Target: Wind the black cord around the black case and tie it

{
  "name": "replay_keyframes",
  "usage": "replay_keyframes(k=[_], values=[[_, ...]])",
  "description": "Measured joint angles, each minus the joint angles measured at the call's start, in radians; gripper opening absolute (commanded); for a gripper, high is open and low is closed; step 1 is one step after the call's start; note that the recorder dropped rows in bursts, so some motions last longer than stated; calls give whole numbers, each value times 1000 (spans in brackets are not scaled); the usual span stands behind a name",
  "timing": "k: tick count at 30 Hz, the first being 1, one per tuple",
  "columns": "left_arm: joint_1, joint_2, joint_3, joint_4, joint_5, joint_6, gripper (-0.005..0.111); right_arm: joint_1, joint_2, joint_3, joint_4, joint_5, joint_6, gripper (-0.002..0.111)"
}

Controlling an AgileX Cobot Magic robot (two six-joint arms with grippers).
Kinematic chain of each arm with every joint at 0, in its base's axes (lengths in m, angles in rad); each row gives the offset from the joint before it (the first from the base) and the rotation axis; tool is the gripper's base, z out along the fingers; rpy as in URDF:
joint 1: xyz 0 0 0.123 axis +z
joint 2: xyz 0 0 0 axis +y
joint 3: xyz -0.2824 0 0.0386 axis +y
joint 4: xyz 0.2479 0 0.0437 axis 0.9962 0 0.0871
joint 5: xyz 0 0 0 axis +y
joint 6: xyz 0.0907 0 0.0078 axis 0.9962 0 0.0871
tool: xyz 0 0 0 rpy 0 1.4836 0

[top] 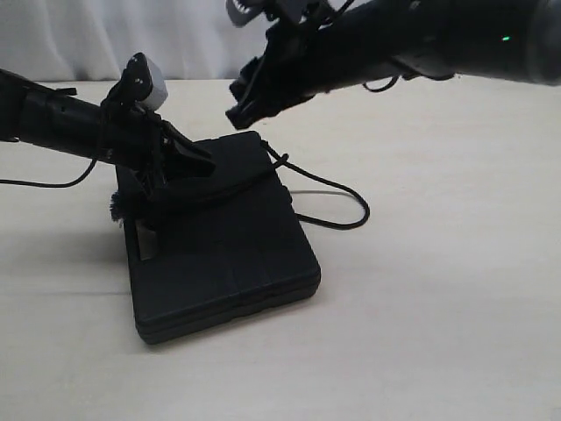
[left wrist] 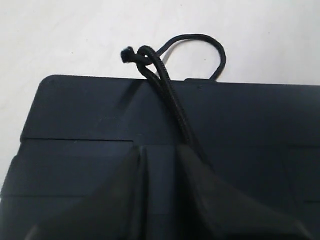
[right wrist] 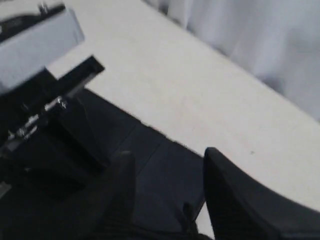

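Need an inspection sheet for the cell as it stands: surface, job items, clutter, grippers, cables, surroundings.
surface: pale tabletop.
job's things: black case lies flat; black cord runs across its lid, knot at the far edge, slack loop on the table beside the case.
clutter: nothing seen.
grippers: left gripper low over the lid where the cord ends, grip unclear; right gripper open, above the case's far edge, holding nothing.
cables: thin cable hangs from the left arm.
surroundings: white curtain behind the table.
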Motion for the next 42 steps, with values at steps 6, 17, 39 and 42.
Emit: replay_keyframes(k=[6, 17, 39, 42], values=[[0, 0, 0, 6, -38, 0, 19, 0, 187, -150, -375, 133, 300, 43], [0, 0, 0, 6, -66, 0, 19, 0, 297, -225, -563, 169, 407, 44], [0, 0, 0, 6, -66, 0, 19, 0, 349, -227, -628, 100, 458, 4], [0, 0, 0, 6, -66, 0, 19, 0, 335, -227, -624, 98, 457, 4]])
